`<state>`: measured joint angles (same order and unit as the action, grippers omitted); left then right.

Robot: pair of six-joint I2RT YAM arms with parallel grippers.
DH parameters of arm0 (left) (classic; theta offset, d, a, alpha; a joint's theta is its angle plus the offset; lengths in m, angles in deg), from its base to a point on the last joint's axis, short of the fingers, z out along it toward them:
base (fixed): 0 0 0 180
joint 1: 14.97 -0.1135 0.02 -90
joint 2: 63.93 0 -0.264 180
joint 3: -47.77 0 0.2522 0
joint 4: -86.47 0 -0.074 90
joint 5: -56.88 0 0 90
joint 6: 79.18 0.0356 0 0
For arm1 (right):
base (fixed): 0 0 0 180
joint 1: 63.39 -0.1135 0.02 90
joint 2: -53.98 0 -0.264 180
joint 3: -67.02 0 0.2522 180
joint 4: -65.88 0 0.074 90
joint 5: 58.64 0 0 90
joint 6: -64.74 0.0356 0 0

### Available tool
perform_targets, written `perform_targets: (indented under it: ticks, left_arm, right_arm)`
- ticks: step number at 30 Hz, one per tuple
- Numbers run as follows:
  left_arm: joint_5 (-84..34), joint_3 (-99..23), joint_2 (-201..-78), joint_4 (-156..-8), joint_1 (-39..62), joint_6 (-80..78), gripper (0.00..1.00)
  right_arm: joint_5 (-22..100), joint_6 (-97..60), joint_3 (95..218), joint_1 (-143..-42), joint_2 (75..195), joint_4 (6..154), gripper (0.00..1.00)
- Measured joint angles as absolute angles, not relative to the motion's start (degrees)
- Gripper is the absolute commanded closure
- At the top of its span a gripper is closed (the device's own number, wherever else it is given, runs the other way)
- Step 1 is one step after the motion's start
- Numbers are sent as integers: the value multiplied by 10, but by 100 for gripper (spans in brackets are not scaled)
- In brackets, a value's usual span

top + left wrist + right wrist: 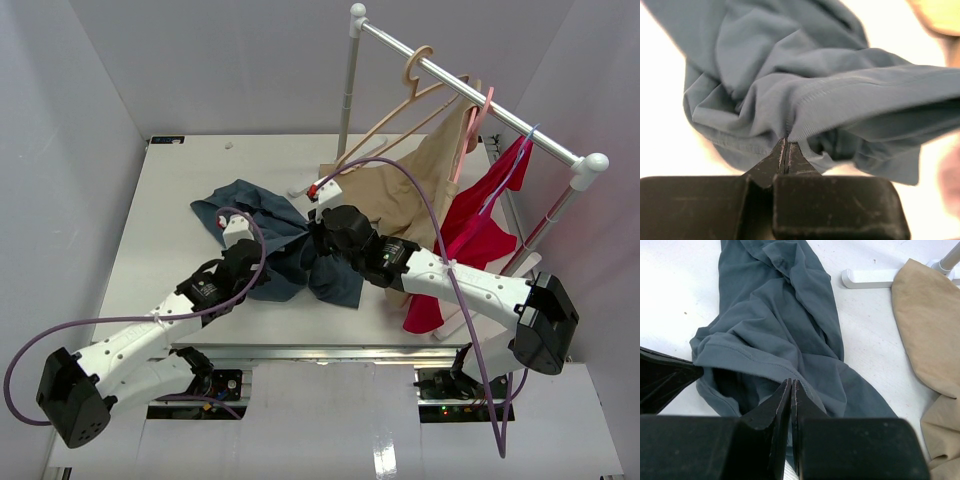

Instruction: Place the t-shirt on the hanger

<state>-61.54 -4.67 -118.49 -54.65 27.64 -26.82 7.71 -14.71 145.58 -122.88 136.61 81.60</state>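
The slate-blue t-shirt [262,215] lies crumpled on the white table, left of the rack. My left gripper [262,255] is shut on a fold of it; in the left wrist view the fabric [840,100] pulls taut from the closed tips [786,142]. My right gripper [316,240] is shut at the shirt's hem beside it; in the right wrist view the shirt [780,315] spreads beyond the closed tips [791,382]. The pale beige hanger [411,72] hangs empty by its hook on the rail at the back, apart from both grippers.
The clothes rack rail [470,90] slants across the back right, its white foot [870,279] on the table. A tan garment [420,190] on a pink hanger [475,120] and a red garment [480,230] on a thin blue hanger [515,160] hang there.
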Motion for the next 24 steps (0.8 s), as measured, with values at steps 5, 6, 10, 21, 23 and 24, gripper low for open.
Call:
perform_targets:
  ticks: [5, 6, 10, 21, 23, 24]
  left_arm:
    - [-658, -15, -1186, -515, 276, -327, 94]
    - [-667, -8, -1181, -508, 276, -336, 86]
    - [-686, -1, -1158, -494, 277, -356, 46]
    - [-610, -1, -1144, -543, 276, -290, 33]
    - [-596, 1, -1151, -557, 276, -279, 31]
    - [-590, 3, -1155, -564, 276, -273, 30]
  right_arm:
    - [83, -148, 1456, -1229, 1366, 812, 92]
    - [87, -148, 1456, -1229, 1366, 812, 92]
    - [98, -148, 1455, -1232, 1366, 812, 92]
    - [103, -148, 1461, -1246, 1394, 807, 92]
    - [103, -149, 1465, -1249, 1400, 808, 92]
    - [103, -149, 1468, -1251, 1402, 809, 92]
